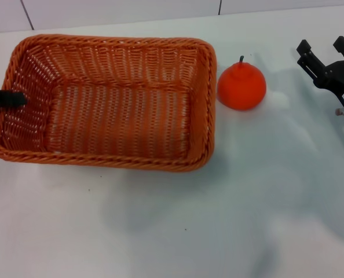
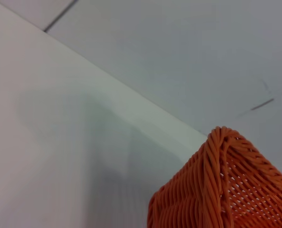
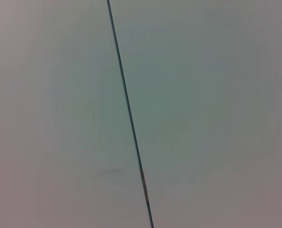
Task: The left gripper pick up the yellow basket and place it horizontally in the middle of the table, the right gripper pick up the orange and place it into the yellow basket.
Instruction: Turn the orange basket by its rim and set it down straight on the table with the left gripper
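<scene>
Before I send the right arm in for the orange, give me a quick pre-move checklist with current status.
1. Yellow basket lying horizontally, upright, opening up: ok.
2. Basket interior free for the fruit: ok, nothing inside.
3. Left pincer clear of the basket: not ok, its black tip is at the basket's left wall.
4. Orange reachable: ok, it stands on the table just right of the basket, apart from it, stem up.
5. Right pincer ready: ok, fingers apart, holding nothing, right of the orange.
6. Path between right pincer and orange: ok, bare tabletop.
</scene>
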`<act>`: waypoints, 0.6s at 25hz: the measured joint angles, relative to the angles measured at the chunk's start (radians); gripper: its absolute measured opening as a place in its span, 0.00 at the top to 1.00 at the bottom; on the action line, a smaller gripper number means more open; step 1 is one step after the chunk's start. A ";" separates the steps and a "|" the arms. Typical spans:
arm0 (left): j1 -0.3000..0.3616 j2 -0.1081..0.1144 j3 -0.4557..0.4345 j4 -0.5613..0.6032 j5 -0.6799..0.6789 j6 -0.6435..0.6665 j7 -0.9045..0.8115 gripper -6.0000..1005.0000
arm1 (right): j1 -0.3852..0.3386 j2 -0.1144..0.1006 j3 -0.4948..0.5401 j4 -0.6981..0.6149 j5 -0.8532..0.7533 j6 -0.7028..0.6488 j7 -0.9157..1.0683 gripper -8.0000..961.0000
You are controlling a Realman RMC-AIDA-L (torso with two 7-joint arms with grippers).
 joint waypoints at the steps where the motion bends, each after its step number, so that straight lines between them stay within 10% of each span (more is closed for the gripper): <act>1: 0.005 -0.009 0.000 0.010 -0.002 -0.003 -0.001 0.83 | 0.000 0.000 0.000 0.000 0.000 0.002 0.000 0.04; 15: 0.060 -0.067 0.013 0.000 -0.072 -0.102 0.013 0.83 | 0.001 0.001 -0.001 -0.002 0.000 0.008 0.000 0.04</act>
